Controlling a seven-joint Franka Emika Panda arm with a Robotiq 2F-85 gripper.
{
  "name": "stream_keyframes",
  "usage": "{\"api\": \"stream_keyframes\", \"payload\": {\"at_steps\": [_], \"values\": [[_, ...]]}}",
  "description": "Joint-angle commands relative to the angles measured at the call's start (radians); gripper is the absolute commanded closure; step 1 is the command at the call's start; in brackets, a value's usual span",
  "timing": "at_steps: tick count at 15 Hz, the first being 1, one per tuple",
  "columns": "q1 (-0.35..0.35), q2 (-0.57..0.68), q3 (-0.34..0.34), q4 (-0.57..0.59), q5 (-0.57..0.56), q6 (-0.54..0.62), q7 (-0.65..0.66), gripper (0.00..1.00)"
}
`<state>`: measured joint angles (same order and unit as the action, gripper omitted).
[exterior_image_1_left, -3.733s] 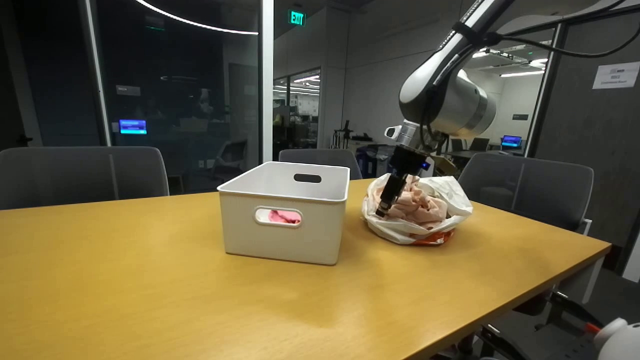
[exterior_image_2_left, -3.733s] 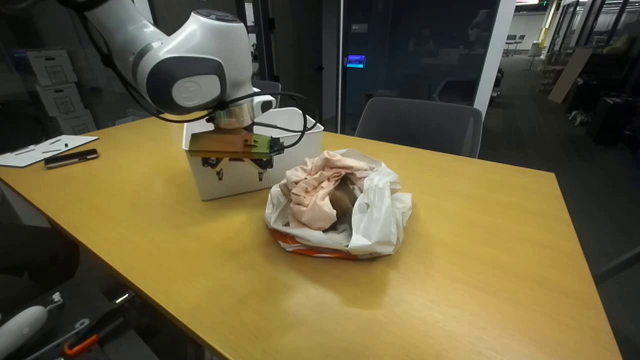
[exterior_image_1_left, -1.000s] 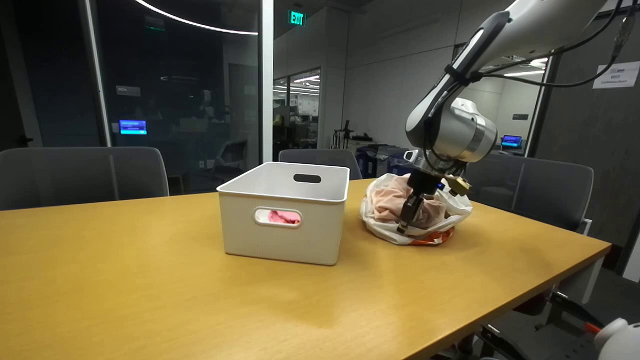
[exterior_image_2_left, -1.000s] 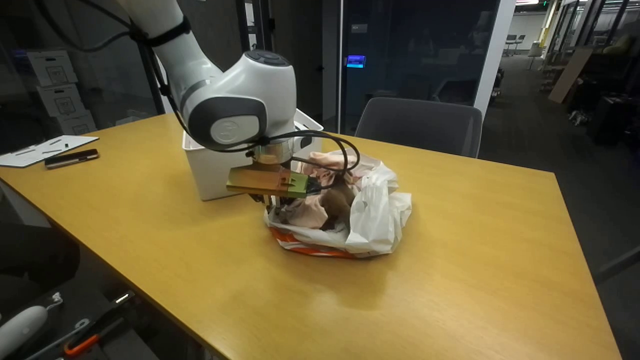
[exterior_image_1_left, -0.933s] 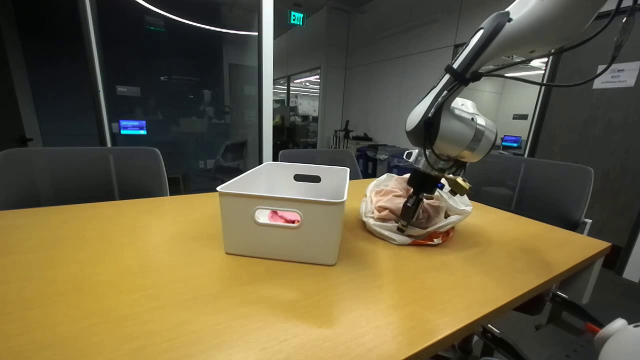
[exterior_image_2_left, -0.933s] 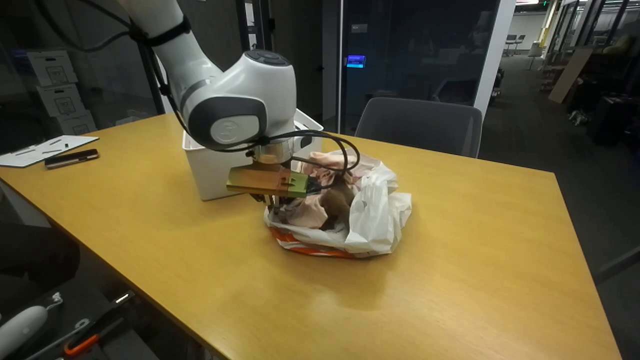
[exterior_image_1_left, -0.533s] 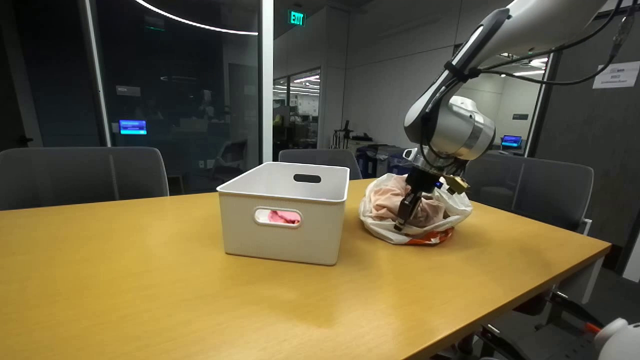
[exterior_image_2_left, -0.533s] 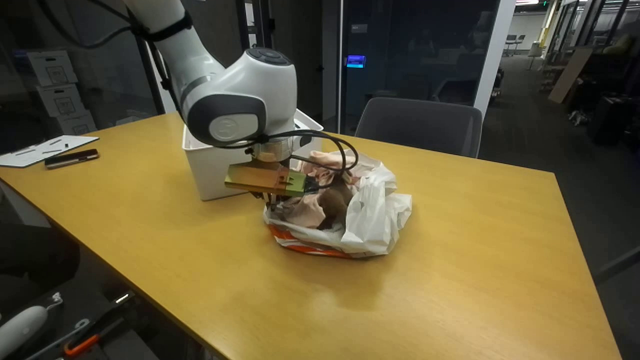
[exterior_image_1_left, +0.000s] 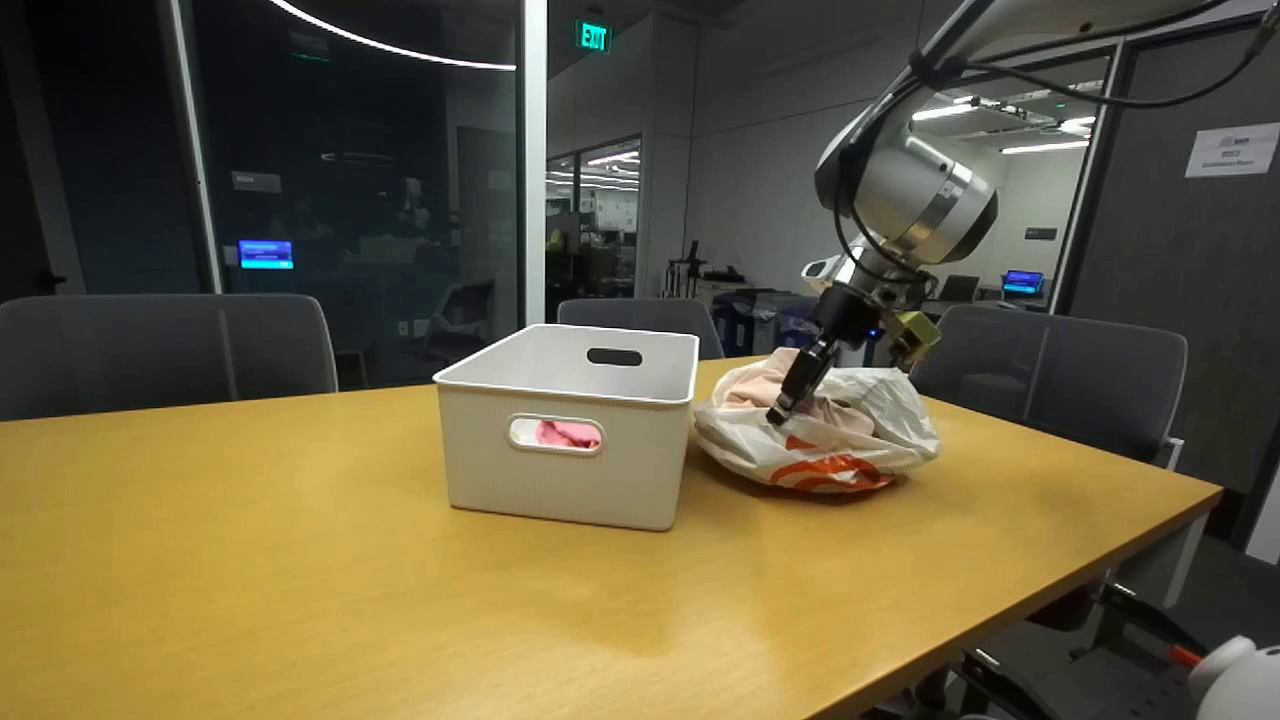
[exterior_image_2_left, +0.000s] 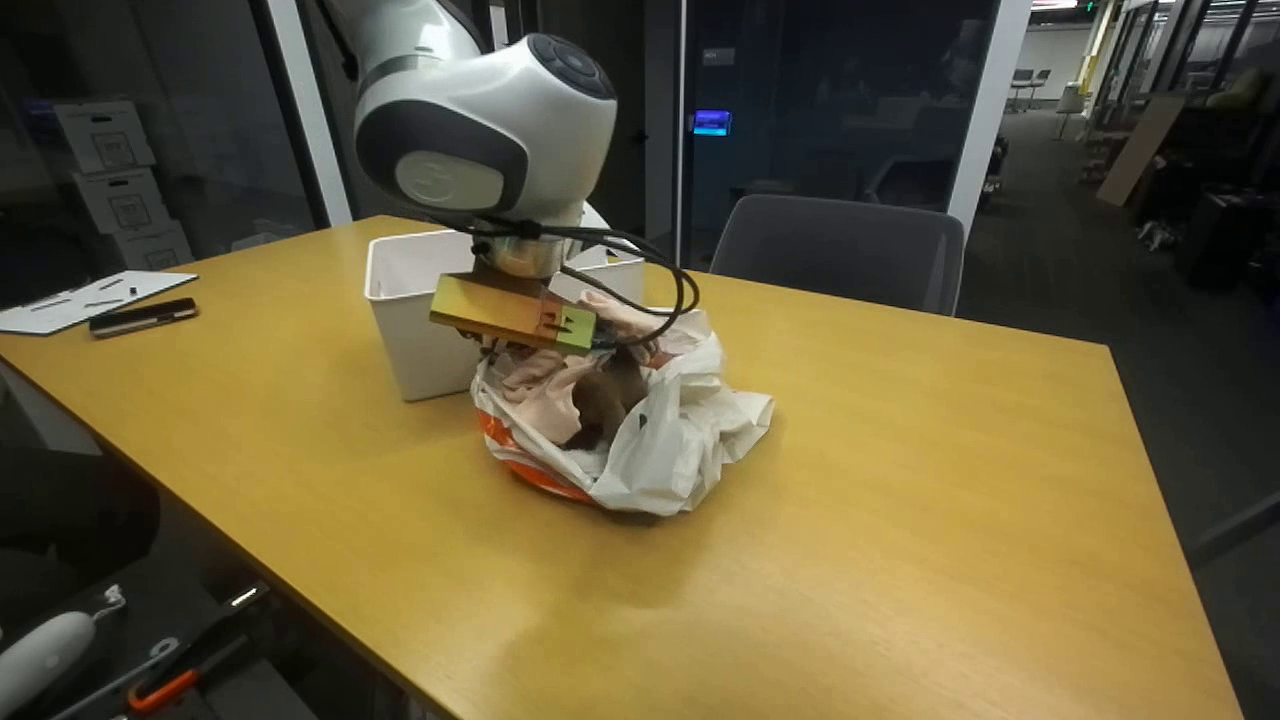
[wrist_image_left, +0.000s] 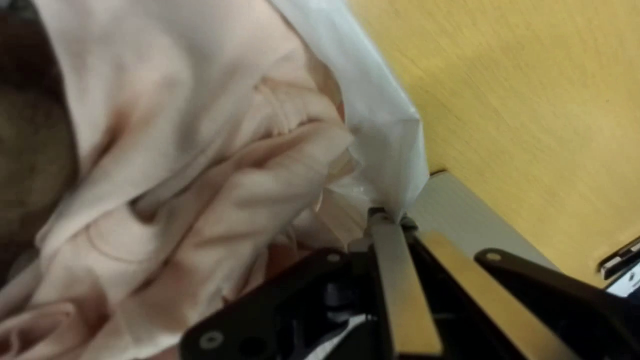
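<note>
In an exterior view, a white rectangular plastic bin stands left on the yellow wooden counter; to its right, the narrowed jaws pinch the rim of a white-and-orange plastic bag holding crumpled pale-pink cloth.

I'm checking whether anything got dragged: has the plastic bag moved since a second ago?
Yes. In both exterior views, the plastic bag has shifted toward the white bin, which looks unmoved.
</note>
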<state>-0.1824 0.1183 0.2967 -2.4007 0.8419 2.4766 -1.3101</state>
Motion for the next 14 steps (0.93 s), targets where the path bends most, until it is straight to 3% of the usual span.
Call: {"api": "stream_keyframes", "payload": {"at_steps": [1,7,8,12,14], "values": [[0.12,-0.121,-0.076,-0.082,-0.041,0.11,-0.04,0.96],[0.257,-0.302,-0.093,-0.219,-0.124,0.334,-0.004,0.97],[0.231,-0.336,-0.035,-0.249,-0.145,0.375,0.011,0.97],[0.245,-0.441,0.062,-0.347,-0.211,0.548,0.06,0.97],[0.202,-0.438,0.123,-0.369,-0.253,0.657,0.093,0.97]]}}
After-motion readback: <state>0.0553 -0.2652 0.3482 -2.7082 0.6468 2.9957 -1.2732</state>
